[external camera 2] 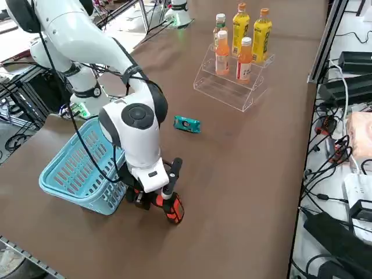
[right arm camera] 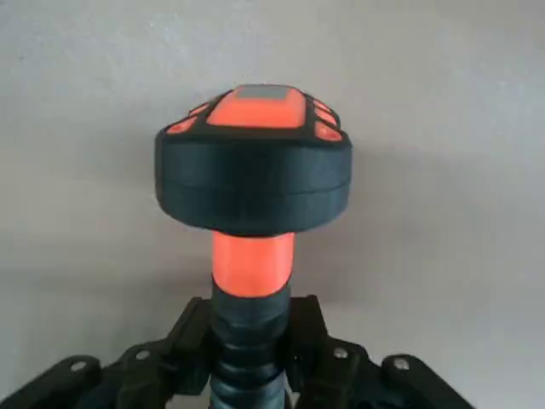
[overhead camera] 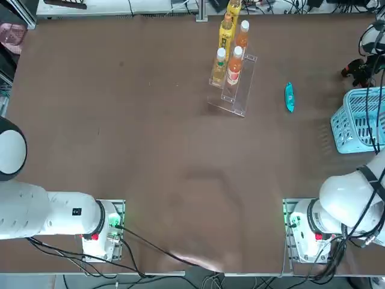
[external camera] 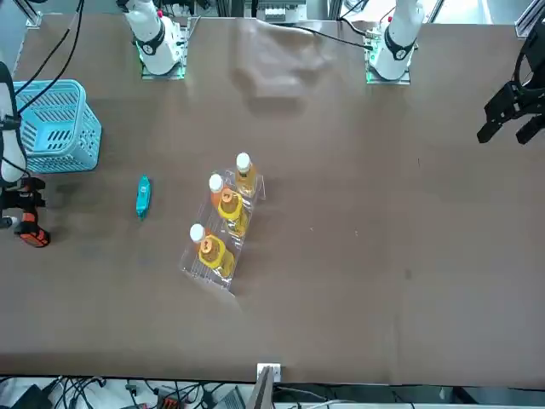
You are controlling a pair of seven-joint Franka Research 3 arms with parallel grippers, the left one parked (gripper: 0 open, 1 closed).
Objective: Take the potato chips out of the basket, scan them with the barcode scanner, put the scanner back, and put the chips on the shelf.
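My right end effector is clamped on the barcode scanner handle, lower left in the side view. The potato chips lie mid-counter: light, crushable, so I'd pinch the sides gently.

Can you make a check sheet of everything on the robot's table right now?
Surface: brown table, mostly bare.
Job's things: chips packet lies flat on the table, outside the basket; clear shelf has no chips.
Clutter: orange and yellow bottles on the shelf.
Grippers: right hand shut on the scanner, beside the basket.
Cables: black cable near the arm bases.
Surroundings: cables and boxes beyond the table's edge.
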